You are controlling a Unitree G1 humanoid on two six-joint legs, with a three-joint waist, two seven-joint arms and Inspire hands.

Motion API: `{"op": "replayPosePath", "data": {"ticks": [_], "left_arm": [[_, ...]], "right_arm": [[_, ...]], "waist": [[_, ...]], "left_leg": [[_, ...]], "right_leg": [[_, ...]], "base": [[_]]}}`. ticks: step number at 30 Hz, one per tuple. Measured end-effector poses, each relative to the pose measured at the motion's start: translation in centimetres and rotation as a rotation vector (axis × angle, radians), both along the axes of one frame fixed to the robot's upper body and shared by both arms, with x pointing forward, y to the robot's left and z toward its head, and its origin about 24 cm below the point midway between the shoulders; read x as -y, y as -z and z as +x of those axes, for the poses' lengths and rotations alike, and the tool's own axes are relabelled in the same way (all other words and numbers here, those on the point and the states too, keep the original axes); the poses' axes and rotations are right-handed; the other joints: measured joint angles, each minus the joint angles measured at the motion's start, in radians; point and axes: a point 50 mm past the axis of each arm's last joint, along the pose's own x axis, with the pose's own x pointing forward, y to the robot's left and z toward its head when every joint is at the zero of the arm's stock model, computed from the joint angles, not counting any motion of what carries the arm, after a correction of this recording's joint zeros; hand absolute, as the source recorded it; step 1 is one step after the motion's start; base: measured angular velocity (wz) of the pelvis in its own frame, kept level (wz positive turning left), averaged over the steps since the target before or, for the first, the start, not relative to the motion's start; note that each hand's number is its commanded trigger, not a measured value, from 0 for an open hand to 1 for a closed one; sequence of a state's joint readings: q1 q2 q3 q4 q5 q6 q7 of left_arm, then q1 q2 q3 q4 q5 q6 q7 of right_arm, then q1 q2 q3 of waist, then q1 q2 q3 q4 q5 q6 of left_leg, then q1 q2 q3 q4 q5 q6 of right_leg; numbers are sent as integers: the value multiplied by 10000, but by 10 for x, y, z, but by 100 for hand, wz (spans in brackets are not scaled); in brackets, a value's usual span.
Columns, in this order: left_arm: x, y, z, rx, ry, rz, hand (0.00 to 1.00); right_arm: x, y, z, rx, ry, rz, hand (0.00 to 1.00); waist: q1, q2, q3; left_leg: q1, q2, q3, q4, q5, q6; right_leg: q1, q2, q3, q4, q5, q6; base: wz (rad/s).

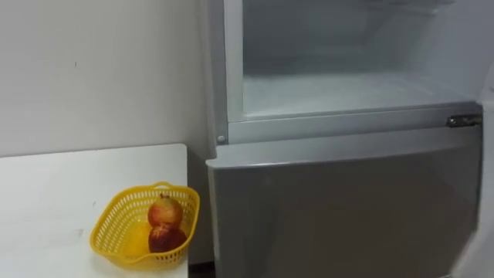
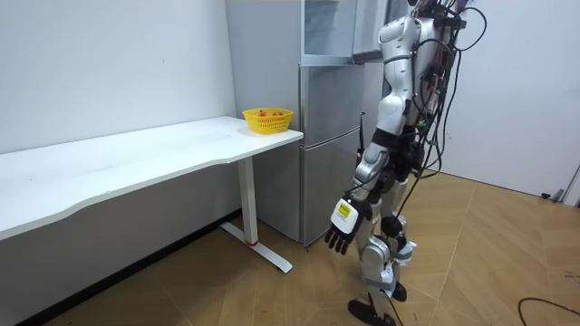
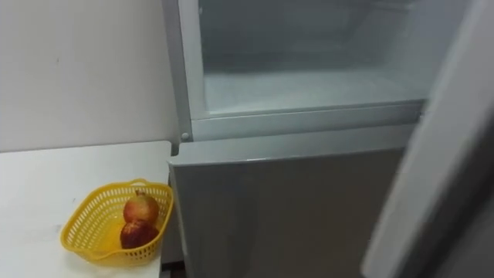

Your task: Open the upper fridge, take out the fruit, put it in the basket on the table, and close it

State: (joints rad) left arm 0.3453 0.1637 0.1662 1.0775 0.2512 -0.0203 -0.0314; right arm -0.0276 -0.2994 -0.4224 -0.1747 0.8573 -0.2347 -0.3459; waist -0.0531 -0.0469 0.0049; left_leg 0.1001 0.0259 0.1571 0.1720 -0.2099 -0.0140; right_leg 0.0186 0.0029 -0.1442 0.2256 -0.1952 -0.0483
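Note:
The upper fridge compartment (image 1: 347, 85) stands open right in front of me. Its white shelf (image 3: 309, 89) looks bare as far as I can see it. The open upper door (image 3: 440, 154) rises at the right edge. In the room view I stand facing the fridge (image 2: 326, 118). My left hand (image 2: 343, 228) hangs low beside my leg with its fingers relaxed and nothing in it. My right arm (image 2: 365, 56) is mostly hidden behind my body, and its hand is too small to read.
The lower fridge door (image 1: 340, 208) is closed. On the white table (image 1: 62, 193) left of the fridge stands a yellow basket (image 1: 116, 224) with two reddish fruits (image 1: 165, 210). There is open wooden floor (image 2: 489, 254) behind me.

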Motion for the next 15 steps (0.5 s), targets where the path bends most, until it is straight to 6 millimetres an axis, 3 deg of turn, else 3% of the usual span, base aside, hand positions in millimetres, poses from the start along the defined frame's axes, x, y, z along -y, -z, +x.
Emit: {"op": "replayPosePath", "data": {"ticks": [6,8,10,12,15], "left_arm": [[1,1,1,-96,169,-89,0],[2,1,1,-114,204,-109,0],[2,1,2,-135,204,-116,0],[2,1,2,-186,205,-191,0],[3,1,4,-175,409,-281,0]], "right_arm": [[-16,-5,14,-411,-731,-961,0],[-22,-6,20,-644,-1028,-1319,0],[-24,-8,22,-658,-1085,-1725,0],[-25,-10,25,-741,-1102,-2128,0],[-24,-5,27,-1042,-1102,-2355,0]], "waist": [[258,-139,10],[320,-277,71],[352,-298,46],[472,-405,89],[567,-515,37]], "left_leg": [[111,3,-87,-26,1,1],[172,-5,-206,-20,0,1],[147,-9,-289,-13,1,1],[110,-8,-342,-10,1,1],[-15,-24,-498,134,-1,1]], "right_leg": [[48,7,-25,117,2,-10],[174,-3,-107,50,1,-9],[203,-8,-180,-59,0,-10],[192,-5,-227,-61,-1,-11],[206,-10,-238,-95,1,-12]], "base": [[-1],[12],[15],[9],[9]]}}
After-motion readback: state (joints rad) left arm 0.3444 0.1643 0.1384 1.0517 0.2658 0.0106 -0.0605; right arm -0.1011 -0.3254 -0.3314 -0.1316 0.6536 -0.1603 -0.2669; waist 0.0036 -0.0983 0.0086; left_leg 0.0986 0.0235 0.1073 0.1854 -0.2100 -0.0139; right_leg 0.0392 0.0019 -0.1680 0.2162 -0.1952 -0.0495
